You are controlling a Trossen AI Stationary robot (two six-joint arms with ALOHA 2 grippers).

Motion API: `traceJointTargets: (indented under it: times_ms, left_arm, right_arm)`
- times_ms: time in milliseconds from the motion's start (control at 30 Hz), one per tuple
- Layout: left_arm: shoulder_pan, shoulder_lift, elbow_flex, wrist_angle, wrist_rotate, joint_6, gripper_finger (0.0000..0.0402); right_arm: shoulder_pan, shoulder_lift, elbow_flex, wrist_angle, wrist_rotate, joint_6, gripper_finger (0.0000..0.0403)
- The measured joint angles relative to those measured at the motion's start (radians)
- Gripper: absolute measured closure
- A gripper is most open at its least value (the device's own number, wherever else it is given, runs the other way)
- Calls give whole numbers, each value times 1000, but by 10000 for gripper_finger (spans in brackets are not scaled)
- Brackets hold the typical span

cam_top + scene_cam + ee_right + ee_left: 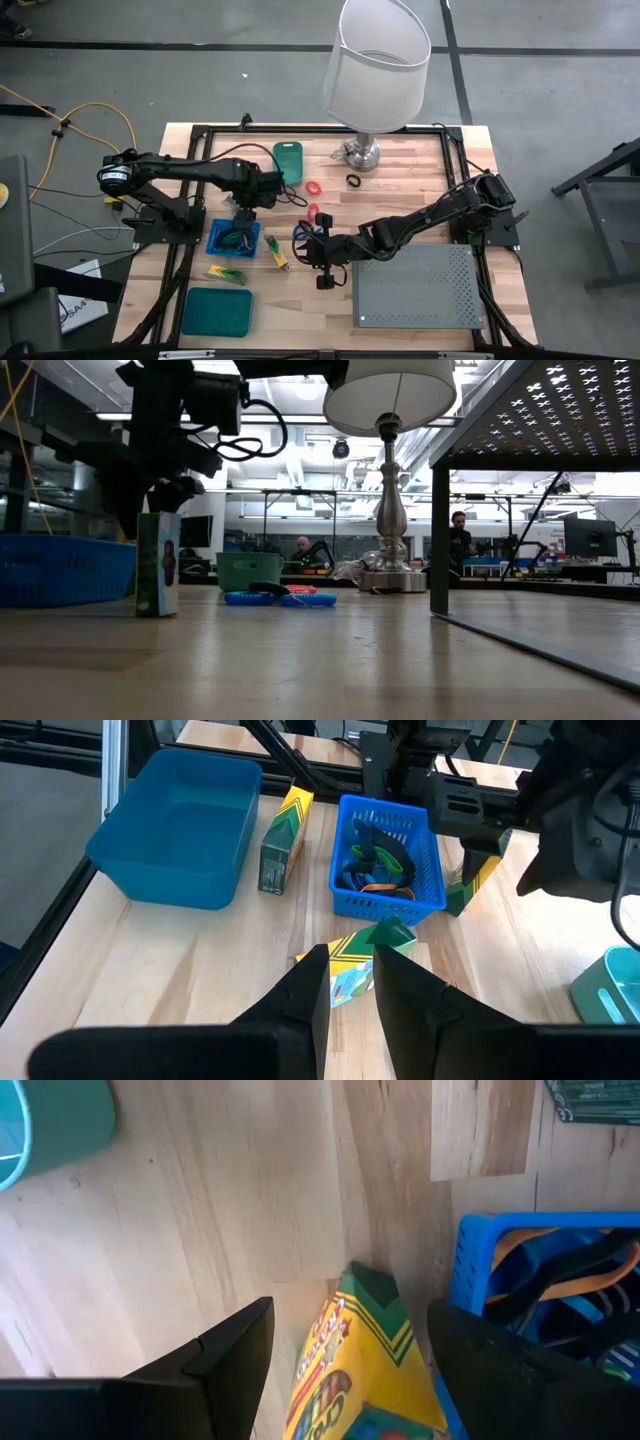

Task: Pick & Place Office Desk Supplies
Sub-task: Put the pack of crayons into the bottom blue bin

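empty, with a yellow-and-green crayon box (362, 963) beyond its fingers, sat the right gripper (350, 982) at centre frame; hovered unclenched over another crayon box (362, 1362) beside the blue basket (480, 1260), the left gripper (345, 1355).

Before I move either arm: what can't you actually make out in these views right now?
- Blue basket contents: tangled dark and orange loops, too small to count in the right wrist view; the left gripper covers it in the high view.
- Crayon box by the right gripper: not gripped, but fingers hide its near end.
- Crayon box in the left wrist view: cut off by the picture's edge.
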Motion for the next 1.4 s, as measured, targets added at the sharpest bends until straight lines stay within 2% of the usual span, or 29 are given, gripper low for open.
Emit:
traceJointTargets:
  times_ms: [300, 633, 1033, 1400]
  left_arm:
    - [-15, 0, 47, -84, -2, -25, 146]
    - [-75, 0, 51, -98, -32, -71, 146]
    - [-86, 137, 146, -190, -48, -69, 146]
    - [-86, 140, 146, -215, -65, -87, 146]
  right_arm:
    - [0, 0, 0, 0, 0, 0, 334]
    - [0, 0, 0, 0, 0, 0, 334]
    - [0, 0, 0, 0, 0, 0, 334]
    - [0, 0, 0, 0, 0, 0, 334]
